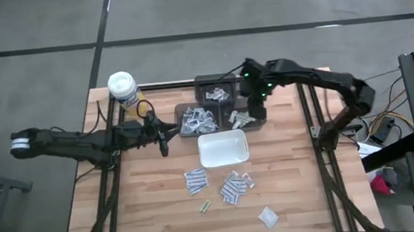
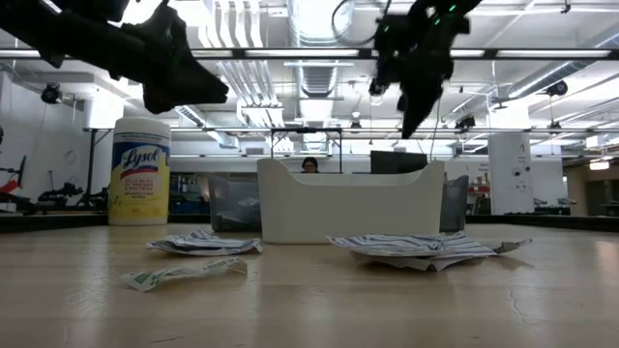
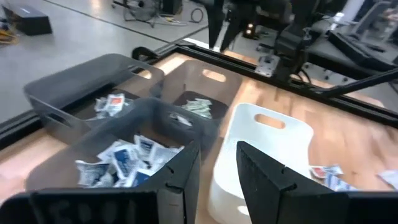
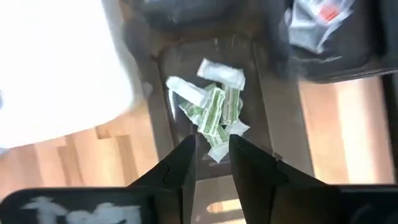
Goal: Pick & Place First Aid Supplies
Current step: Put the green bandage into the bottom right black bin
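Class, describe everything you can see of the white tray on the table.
The white tray is a rectangular bin with rounded corners, looking like smooth plastic. An oval handle slot is cut into one end wall. It sits upright on the wooden table, near its middle, close against the grey bins. It appears empty. Loose packets lie on the table nearby, none touching it. Neither gripper touches it.

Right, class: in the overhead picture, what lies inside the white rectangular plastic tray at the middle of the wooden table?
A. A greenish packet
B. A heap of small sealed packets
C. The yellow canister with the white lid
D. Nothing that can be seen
D: the white rectangular plastic tray shows only its bare white floor from above, while the small sealed packets lie loose on the wooden table in front of it.
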Action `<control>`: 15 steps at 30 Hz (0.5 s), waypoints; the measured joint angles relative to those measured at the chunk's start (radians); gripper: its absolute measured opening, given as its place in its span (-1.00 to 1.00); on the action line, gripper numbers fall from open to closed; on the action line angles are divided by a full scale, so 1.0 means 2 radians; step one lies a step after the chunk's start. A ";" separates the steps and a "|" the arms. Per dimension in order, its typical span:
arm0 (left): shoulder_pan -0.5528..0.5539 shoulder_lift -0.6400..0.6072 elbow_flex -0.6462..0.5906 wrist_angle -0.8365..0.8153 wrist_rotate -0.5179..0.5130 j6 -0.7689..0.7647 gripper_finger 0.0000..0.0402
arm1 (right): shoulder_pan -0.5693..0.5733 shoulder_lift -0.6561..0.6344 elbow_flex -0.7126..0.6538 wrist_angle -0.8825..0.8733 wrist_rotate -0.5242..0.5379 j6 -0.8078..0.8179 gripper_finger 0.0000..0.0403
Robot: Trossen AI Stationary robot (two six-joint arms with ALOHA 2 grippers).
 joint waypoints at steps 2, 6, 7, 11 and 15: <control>-0.005 0.000 0.002 -0.001 0.003 -0.004 -0.46 | 0.000 -0.035 -0.009 0.007 -0.015 0.002 -0.56; -0.020 0.000 0.014 -0.005 0.004 -0.005 -0.46 | 0.000 -0.115 -0.044 0.052 -0.044 0.020 -0.60; -0.024 0.000 0.020 -0.014 0.004 -0.005 -0.46 | 0.000 -0.134 -0.056 0.068 -0.046 0.026 -0.61; -0.039 0.000 0.051 -0.074 0.004 -0.005 -0.46 | 0.001 -0.209 -0.110 0.131 -0.046 0.058 -0.64; -0.054 0.011 0.096 -0.147 0.004 -0.010 -0.46 | 0.001 -0.279 -0.171 0.174 -0.047 0.093 -0.63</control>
